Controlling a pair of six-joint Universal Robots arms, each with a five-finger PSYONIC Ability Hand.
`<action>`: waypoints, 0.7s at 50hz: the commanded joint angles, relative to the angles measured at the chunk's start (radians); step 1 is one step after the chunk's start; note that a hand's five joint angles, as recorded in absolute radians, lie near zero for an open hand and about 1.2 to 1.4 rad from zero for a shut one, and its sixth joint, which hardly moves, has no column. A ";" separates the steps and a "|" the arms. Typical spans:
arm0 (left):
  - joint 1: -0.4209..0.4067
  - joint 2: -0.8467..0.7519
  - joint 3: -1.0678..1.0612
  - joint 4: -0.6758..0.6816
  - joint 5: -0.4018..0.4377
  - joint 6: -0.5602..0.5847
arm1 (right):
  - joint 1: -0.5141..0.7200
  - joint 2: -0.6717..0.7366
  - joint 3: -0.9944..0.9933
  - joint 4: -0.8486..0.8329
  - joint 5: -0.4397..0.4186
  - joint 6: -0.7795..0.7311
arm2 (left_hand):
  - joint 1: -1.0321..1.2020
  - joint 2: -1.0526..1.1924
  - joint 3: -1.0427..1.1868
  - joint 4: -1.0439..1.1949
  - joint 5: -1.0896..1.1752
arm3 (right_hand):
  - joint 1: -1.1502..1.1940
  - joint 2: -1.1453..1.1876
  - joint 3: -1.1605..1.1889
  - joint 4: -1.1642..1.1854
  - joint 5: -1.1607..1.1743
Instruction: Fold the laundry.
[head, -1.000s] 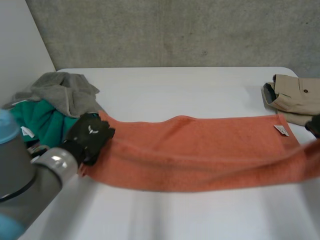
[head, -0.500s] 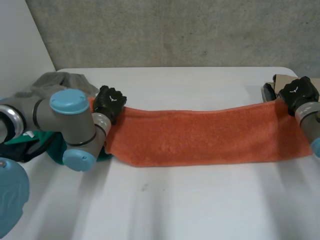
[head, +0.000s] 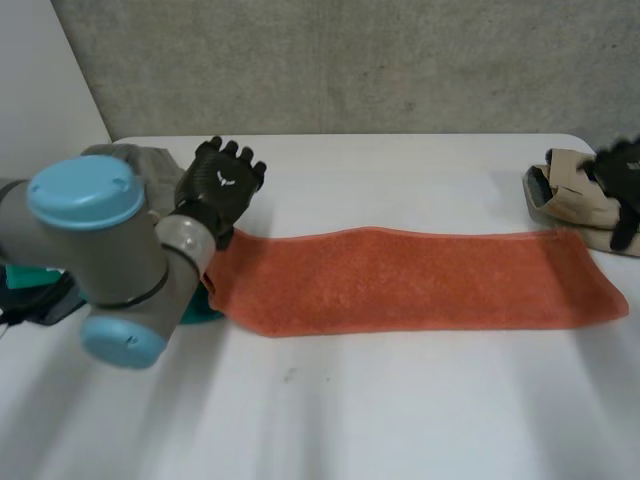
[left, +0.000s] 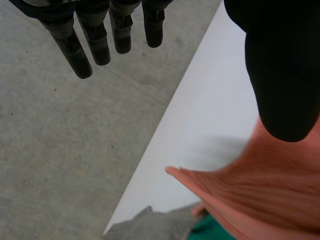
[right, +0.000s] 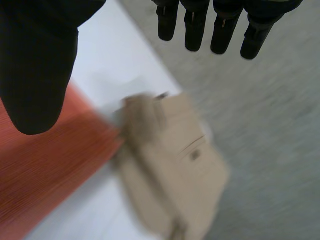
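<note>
Head view: an orange towel (head: 420, 280) of terry pile lies flat as a long, narrow band across the centre of the white counter (head: 380, 400), its long edges roughly straight and its left end bunched. The black left hand (head: 218, 190) stands above that end at upper left of the frame, its fingers (head: 240, 160) straight and spread, holding nothing. The right hand (head: 622, 175), blurred, sits at the right edge over a folded beige garment (head: 565, 195) of smooth woven cloth. The towel's right end lies just beside that garment. A crumpled grey garment (head: 140, 160) and a green cloth (head: 22, 278) lie at far left, largely covered by the left arm (head: 100, 250), which also stands in front of the towel's upper left corner. A rough concrete wall (head: 350, 60) runs along the top of the frame. Left wrist view: the fingers (left: 85, 50) hang straight and apart, well clear of the thumb (left: 280, 75), with nothing between them. Below the thumb the towel (left: 270, 190) rises in ribbed folds to a pointed corner, with the grey garment (left: 150, 227) and green cloth (left: 212, 232) beside it. Right wrist view: the fingers (right: 225, 30) are straight, apart from the thumb (right: 35, 65) and empty. Beyond them the beige garment (right: 170, 165) shows a stitched flap with a small dark fastener, and the towel's end (right: 45, 170) lies against or just beside it; which cannot be told.
</note>
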 joint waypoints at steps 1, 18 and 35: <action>-0.001 0.123 -0.200 0.027 0.005 -0.022 | -0.154 -0.015 0.137 0.193 -0.182 -0.037 | -0.016 -0.030 -0.039 -0.031 -0.050 | 0.228 0.231 0.233 0.236 0.227; -0.010 0.128 -0.268 0.112 0.005 -0.115 | -0.229 0.156 0.252 -0.216 -0.249 -0.103 | -0.016 -0.030 -0.039 -0.031 -0.050 | 0.421 0.425 0.426 0.429 0.421; -0.001 0.234 -0.323 0.112 0.005 -0.137 | -0.393 0.033 0.197 -0.382 -0.089 -0.209 | -0.016 -0.030 -0.039 -0.031 -0.050 | 1.155 1.158 1.160 1.163 1.154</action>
